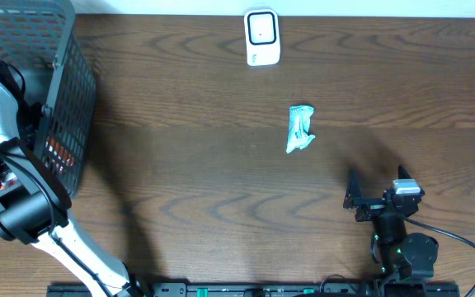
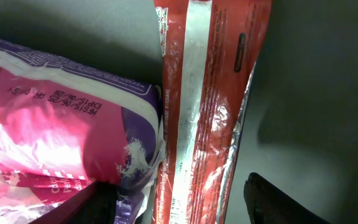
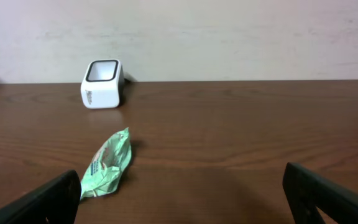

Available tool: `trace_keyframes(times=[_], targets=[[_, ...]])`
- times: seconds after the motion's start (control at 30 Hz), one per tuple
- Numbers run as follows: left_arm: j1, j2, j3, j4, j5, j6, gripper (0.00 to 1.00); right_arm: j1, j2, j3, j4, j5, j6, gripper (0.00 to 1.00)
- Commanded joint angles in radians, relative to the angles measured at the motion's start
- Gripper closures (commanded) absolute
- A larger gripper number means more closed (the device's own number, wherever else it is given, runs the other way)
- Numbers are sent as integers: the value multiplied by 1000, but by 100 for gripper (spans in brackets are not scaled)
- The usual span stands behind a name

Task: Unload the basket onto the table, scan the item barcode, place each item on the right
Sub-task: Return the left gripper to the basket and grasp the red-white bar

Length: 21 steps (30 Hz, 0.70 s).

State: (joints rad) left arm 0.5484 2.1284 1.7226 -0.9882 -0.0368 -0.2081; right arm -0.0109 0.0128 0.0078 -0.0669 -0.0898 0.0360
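Left arm [image 1: 7, 165]: rises from table edge at 7 o'clock, bends toward 10 o'clock, wrist down inside mesh basket [image 1: 23, 33]. Left gripper [image 2: 188, 196]: fingers apart, straddling red packet [image 2: 204, 112]; right finger [image 2: 278, 199] shows slight gap. Pink packet [image 2: 48, 130] touches red packet at its 9 o'clock.

Right arm: low at 5 o'clock, pointing toward 12. Right gripper [image 3: 182, 186]: fingers wide apart, empty.

Scanner [image 1: 262, 37]: at 12 o'clock on table [image 1: 180, 165]. Green packet [image 1: 300, 129]: at 5 o'clock from scanner, apart from both arms.
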Motion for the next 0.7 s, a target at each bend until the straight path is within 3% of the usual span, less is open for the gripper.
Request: trace_keyframes(times=[0.0, 0.27, 0.4, 0.67], targets=[[2, 60, -14, 6, 37, 5, 39, -8, -3, -2, -3, -2, -15, 1], [3, 37, 51, -6, 37, 3, 40, -8, -3, -2, -3, -2, -14, 1], [2, -26, 64, 8, 39, -58, 40, -8, -3, -2, -3, -3, -15, 1], [-3, -74, 59, 24, 134, -58, 40, -8, -3, -2, -3, -2, -15, 1]])
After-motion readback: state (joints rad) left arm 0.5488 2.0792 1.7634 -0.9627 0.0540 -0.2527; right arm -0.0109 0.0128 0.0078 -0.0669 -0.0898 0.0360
